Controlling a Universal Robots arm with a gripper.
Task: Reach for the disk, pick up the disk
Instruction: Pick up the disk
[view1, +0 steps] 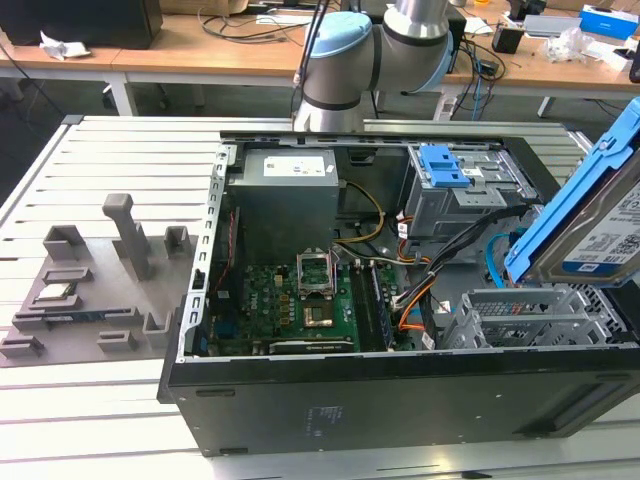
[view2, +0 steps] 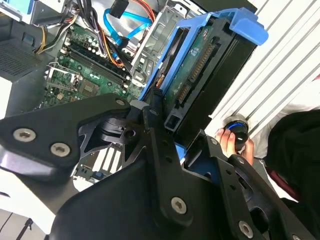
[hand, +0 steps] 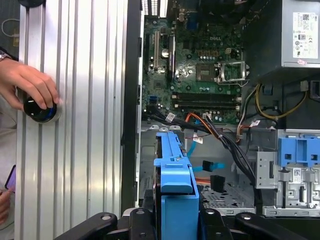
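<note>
The disk (view1: 598, 212) is a silver-grey drive with a white-and-blue label in a bright blue bracket. It hangs tilted above the open computer case (view1: 400, 385), at the exterior view's right edge, clear of the grey drive cage (view1: 520, 315) below it. In both wrist views my gripper (view2: 181, 127) (hand: 176, 216) is shut on the disk (view2: 199, 67) (hand: 175, 172), its black fingers (view2: 156, 131) pressing the blue bracket from both sides. The drive's green circuit board and connector face the second wrist camera.
Inside the case are the motherboard (view1: 290, 310), power supply (view1: 285, 195), loose cables (view1: 440, 270) and a blue latch on a metal cage (view1: 450, 170). A grey fixture (view1: 100, 290) lies at the exterior view's left. A person's hand (hand: 30, 85) rests on a black knob (hand: 39, 109) on the slatted table.
</note>
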